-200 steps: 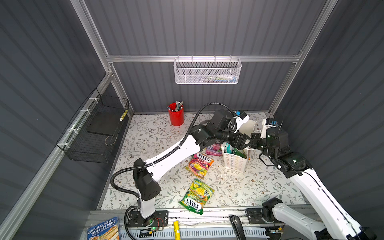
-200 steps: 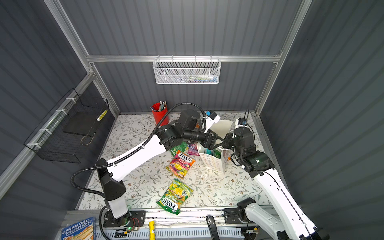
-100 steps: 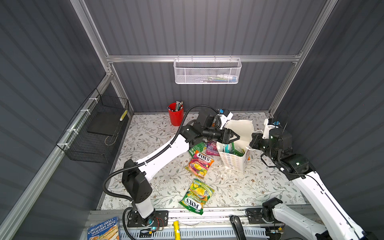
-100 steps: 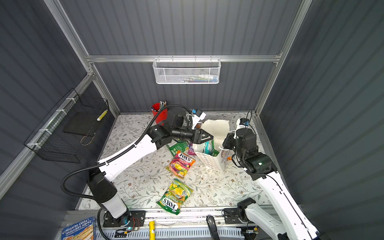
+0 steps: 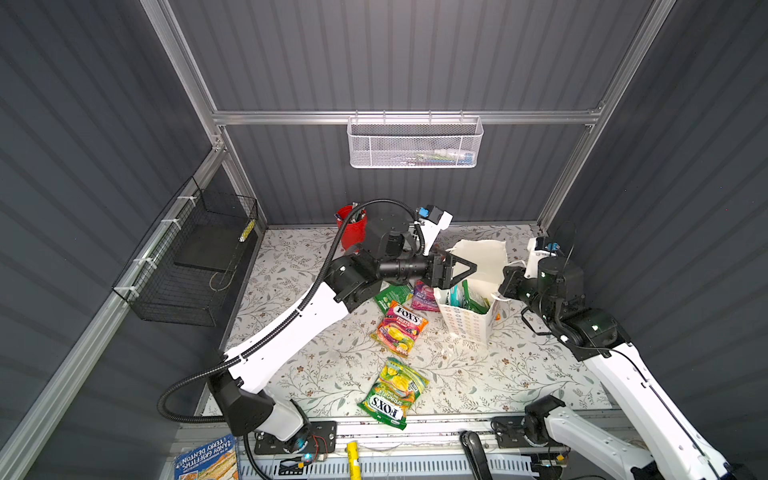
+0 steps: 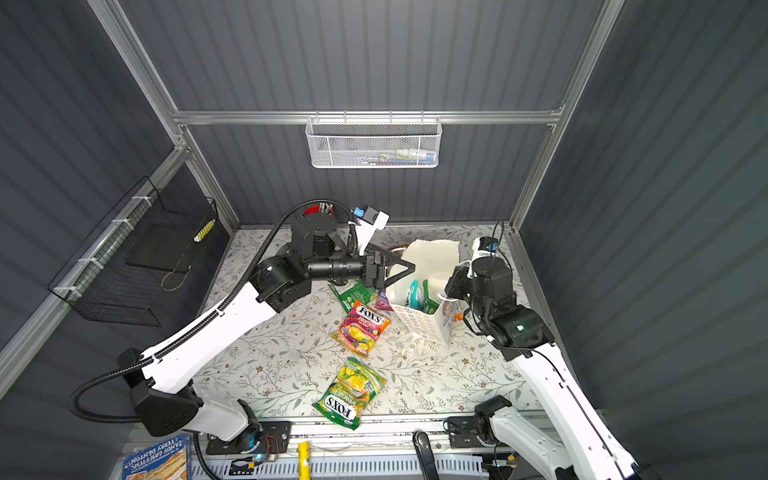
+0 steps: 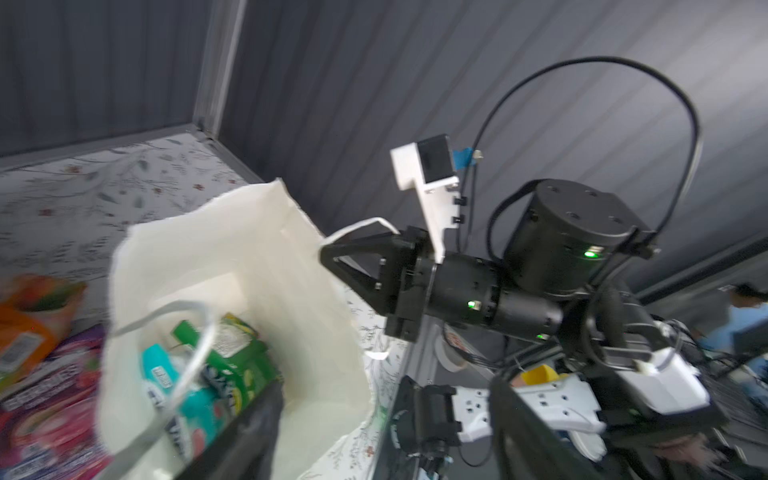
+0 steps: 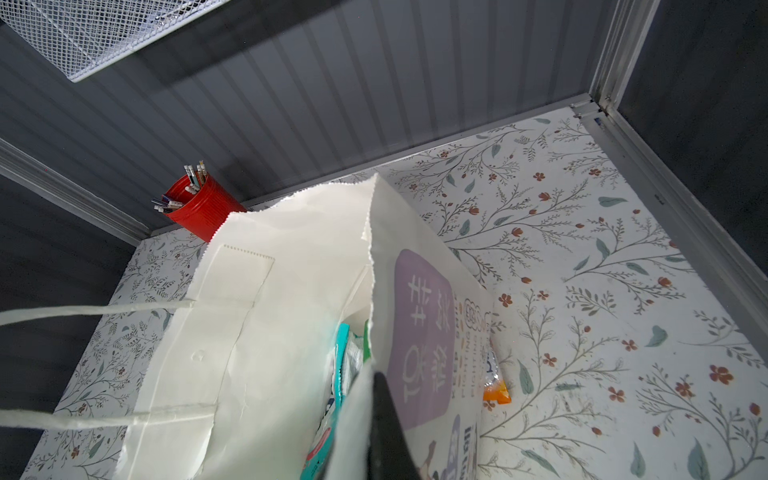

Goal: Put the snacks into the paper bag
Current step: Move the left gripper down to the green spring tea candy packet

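1. We find the paper bag (image 5: 469, 328) standing upright on the floral table (image 5: 511, 374), toward the right rear, with its mouth open upward.
2. We see the right gripper (image 7: 326, 253) clenched on the bag's top rim, on the side facing the right arm. A white cord handle (image 7: 365, 222) loops away just beside its tips.
3. We see the left gripper (image 5: 471, 266) released. In the left wrist view its fingers (image 7: 253, 432) stand wide apart and grip nothing. In both top views it hovers over the bag's mouth, at the rim nearest the left arm.
4. Inside the bag we count a teal packet (image 7: 162, 374) and a green packet (image 7: 245, 365), standing on edge and touching each other.
5. On the table, just beside the bag wall that faces the left arm, lie a dark green packet (image 5: 392, 293) and a purple packet (image 5: 424, 296). They lie side by side, and the left arm's wrist partly covers them.
6. Forward of these lies the FOX'S fruit packet (image 5: 401, 326), face up. Nearer the front edge, apart from it, lies the green-yellow FOX'S packet (image 5: 392, 395).
7. An orange packet (image 8: 496, 388) lies at the foot of the bag's printed face, and the bag hides most of it.
8. A red cup (image 5: 351, 226) of pens stands at the back wall, well apart from the bag.
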